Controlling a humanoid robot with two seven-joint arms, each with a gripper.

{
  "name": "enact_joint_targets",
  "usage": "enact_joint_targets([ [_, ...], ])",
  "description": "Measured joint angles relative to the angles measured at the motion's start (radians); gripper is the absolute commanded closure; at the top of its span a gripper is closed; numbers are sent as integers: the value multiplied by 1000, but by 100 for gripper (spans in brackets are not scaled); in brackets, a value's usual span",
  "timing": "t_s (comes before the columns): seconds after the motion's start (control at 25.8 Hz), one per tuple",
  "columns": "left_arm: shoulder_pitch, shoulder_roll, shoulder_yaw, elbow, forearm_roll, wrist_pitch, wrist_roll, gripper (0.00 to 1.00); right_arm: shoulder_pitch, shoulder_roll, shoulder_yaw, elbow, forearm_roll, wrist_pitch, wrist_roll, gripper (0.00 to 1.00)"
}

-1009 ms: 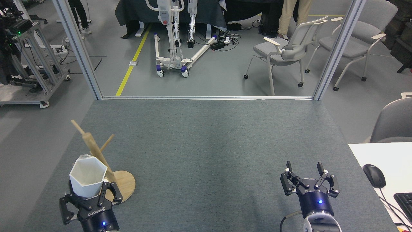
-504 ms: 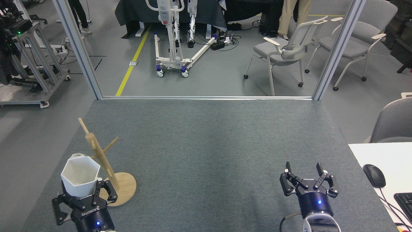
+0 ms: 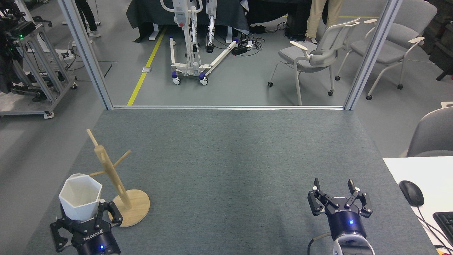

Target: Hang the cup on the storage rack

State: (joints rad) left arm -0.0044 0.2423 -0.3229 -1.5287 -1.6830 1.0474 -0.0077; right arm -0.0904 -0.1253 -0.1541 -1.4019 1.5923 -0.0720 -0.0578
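Cup (image 3: 80,196) is white and six-sided, and it sits upright, mouth up, between the fingers of the left hand (image 3: 85,221), which closes on its lower part near the front left corner of the desk (image 3: 230,159). The wooden mug tree (image 3: 113,177) stands just beside it on the right. One short peg (image 3: 96,174) points toward the cup and ends near its rim; I cannot tell if they touch. The handle of the cup does not show in this view, so I cannot say which side it faces.

To do this step well, in my judgement the hand must turn the cup so the handle meets the tip of a peg, then slide it along the peg's upward slope and let it settle before opening. The tree looks light, and a push against its post could tip it.

The right hand (image 3: 339,202) is open and empty, resting well apart on the right of the desk.
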Motion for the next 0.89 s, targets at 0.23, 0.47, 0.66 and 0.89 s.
enact_joint_targets([
  [0.23, -33, 0, -1, 42, 2, 0, -3, 85, 0, 0, 1, 2, 1, 0, 1, 1],
  [0.47, -45, 2, -1, 53, 5, 0, -5, 85, 0, 0, 1, 4, 1, 0, 1, 1],
  [0.66, -45, -1, -8, 56, 6, 0, -5, 84, 0, 0, 0, 4, 2, 0, 1, 1],
  [0.89, -45, -5, -13, 66, 7, 0, -4, 83, -4, 3, -1, 3, -1, 0, 1, 1],
])
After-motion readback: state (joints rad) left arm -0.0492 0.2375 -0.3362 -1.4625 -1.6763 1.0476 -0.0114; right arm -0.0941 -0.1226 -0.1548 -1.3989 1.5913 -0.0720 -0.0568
